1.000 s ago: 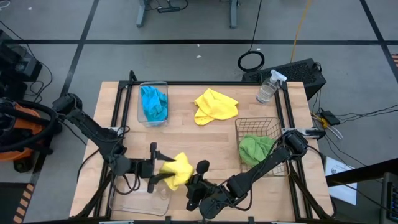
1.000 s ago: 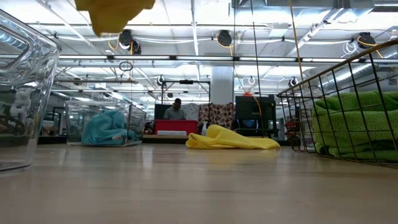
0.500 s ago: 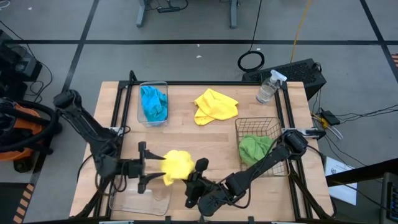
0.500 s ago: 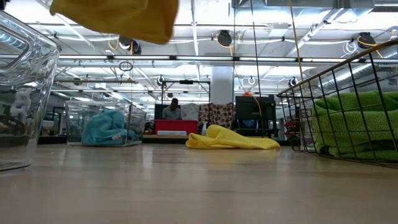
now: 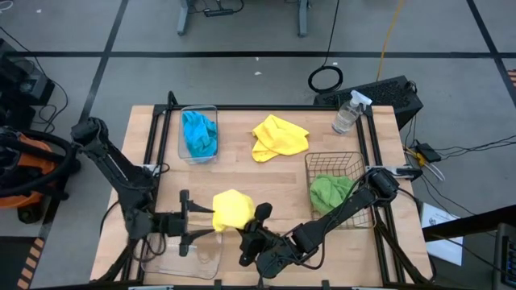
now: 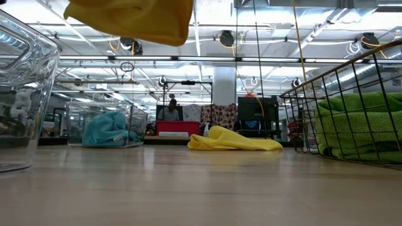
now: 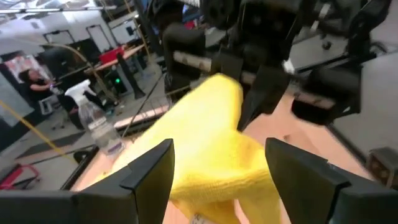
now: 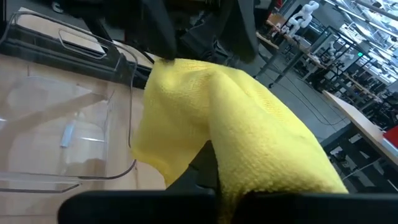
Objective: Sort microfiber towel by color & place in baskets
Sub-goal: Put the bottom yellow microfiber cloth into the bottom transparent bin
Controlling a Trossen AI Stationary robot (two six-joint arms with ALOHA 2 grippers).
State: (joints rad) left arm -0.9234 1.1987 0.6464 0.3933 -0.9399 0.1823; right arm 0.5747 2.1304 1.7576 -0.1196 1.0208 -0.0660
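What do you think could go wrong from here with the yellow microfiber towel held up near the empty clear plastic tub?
1. The yellow microfiber towel hangs from the shut right gripper beside the empty clear plastic tub, not over it; released now, it would probably land on the wooden table.
2. The left gripper stands open right beside the towel, so both arms are crowded and could bump.

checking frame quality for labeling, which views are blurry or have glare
Left wrist view: the held yellow towel and the arm behind it are smeared by blur. Low view: near clear tub catches reflections, and ceiling lights glare. High view: sharp and evenly lit. Right wrist view: towel weave crisp, background soft.
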